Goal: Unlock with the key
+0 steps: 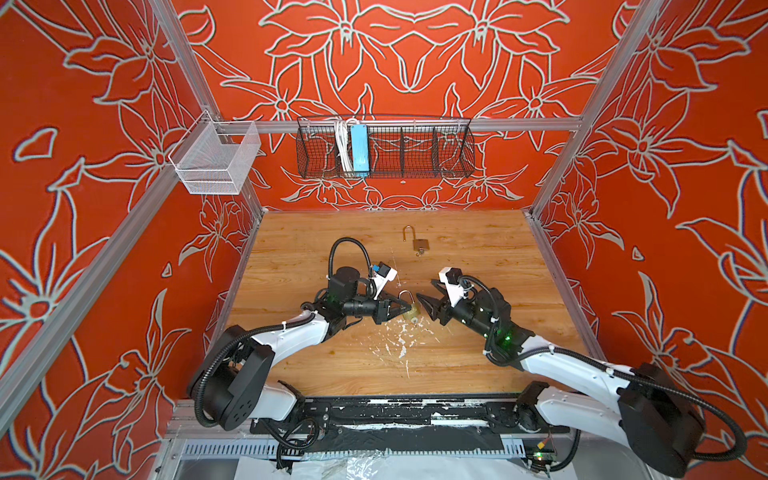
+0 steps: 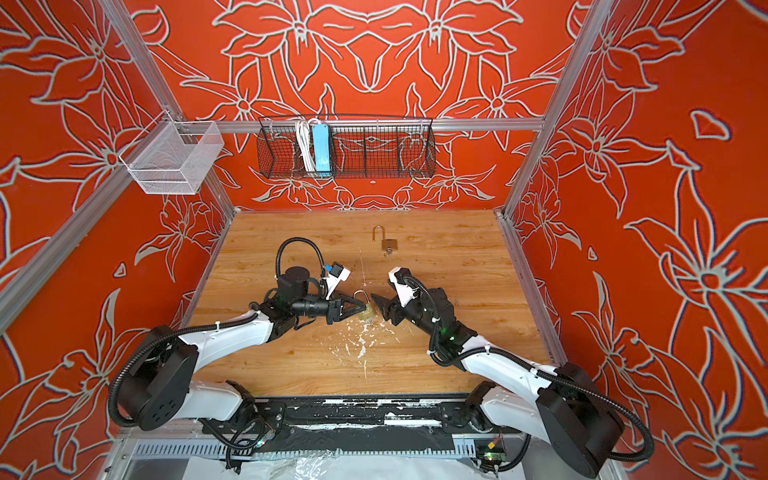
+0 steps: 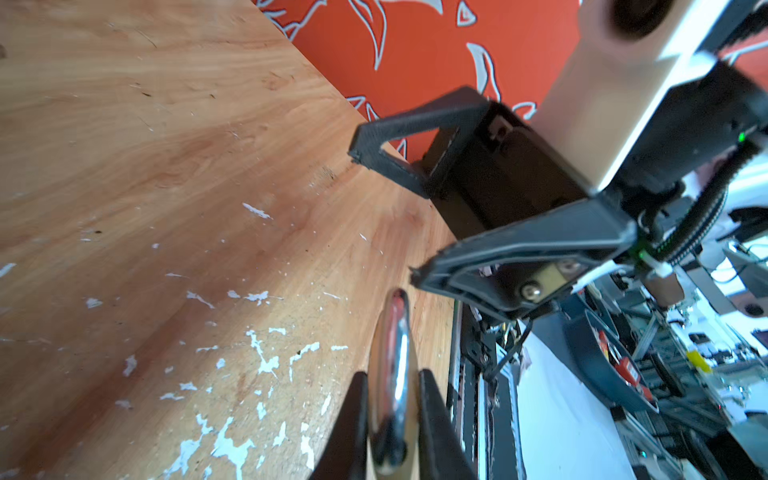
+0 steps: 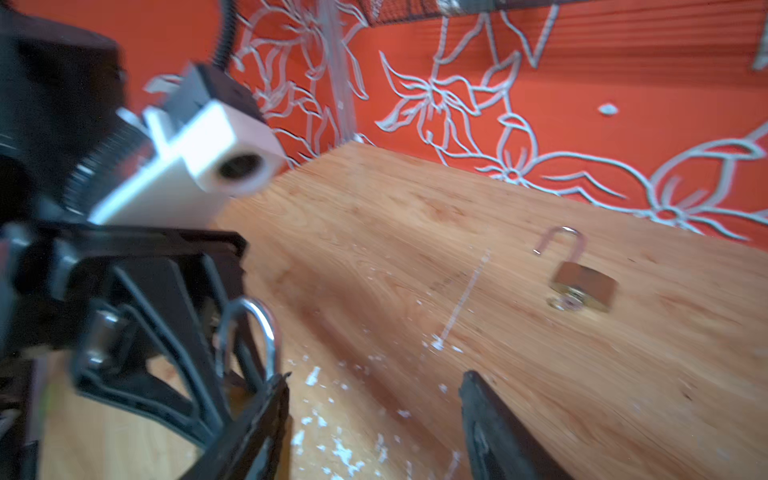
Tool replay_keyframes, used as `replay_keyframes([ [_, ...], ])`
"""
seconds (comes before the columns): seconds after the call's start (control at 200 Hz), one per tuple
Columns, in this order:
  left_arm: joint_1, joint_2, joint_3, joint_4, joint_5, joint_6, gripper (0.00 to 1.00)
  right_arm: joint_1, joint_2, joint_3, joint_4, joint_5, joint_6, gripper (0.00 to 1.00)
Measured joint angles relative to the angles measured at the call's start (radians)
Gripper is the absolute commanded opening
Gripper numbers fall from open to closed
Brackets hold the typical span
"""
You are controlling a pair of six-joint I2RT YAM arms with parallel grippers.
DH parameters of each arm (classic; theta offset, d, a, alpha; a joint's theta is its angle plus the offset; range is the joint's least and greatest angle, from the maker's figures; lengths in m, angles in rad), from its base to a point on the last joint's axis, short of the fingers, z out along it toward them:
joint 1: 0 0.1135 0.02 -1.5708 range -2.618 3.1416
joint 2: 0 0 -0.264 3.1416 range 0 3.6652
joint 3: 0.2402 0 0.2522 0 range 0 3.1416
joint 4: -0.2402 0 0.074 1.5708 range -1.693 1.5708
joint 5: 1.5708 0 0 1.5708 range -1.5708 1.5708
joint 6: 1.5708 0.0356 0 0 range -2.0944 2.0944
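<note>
Padlock (image 1: 412,312), near the middle of the table (image 1: 332,249) with its shackle (image 1: 406,296) up, is pinched in the left claw (image 1: 404,309) while the right claw (image 1: 424,289) gapes just beside it; rigid, slick, likely hefty brass, best gripped across its flat body.

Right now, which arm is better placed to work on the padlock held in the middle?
Probably the right arm. The right fingers stand open and empty, close beside the padlock. The left fingers are clamped on it, so that arm is busy holding.
</note>
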Motion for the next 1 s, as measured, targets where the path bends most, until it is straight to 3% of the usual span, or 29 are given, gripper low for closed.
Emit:
replay_keyframes([
  [0.235, -0.018, 0.000, 0.011, -0.024, 0.017, 0.051, 0.00, -0.010, 0.045, -0.001, 0.046, -0.150, 0.029, 0.56],
  [0.36, -0.025, -0.002, 0.011, -0.032, 0.015, 0.061, 0.00, -0.012, 0.091, 0.008, 0.047, -0.210, 0.049, 0.33],
  [0.5, -0.031, -0.006, 0.011, -0.044, 0.024, 0.067, 0.00, -0.012, 0.116, 0.027, 0.055, -0.263, 0.052, 0.32],
  [0.581, -0.033, -0.007, 0.011, -0.047, 0.026, 0.068, 0.00, -0.012, 0.122, 0.029, 0.063, -0.291, 0.053, 0.18],
  [0.646, -0.034, -0.007, 0.011, -0.050, 0.026, 0.069, 0.00, -0.012, 0.123, 0.031, 0.064, -0.304, 0.063, 0.16],
  [0.761, -0.034, -0.007, 0.011, -0.052, 0.025, 0.073, 0.00, -0.012, 0.123, 0.032, 0.064, -0.318, 0.072, 0.00],
  [0.951, -0.034, -0.006, 0.019, -0.060, 0.021, 0.074, 0.00, -0.012, 0.117, 0.032, 0.061, -0.315, 0.075, 0.00],
  [1.001, -0.034, -0.005, 0.024, -0.061, 0.021, 0.074, 0.13, -0.012, 0.111, 0.032, 0.060, -0.304, 0.075, 0.00],
])
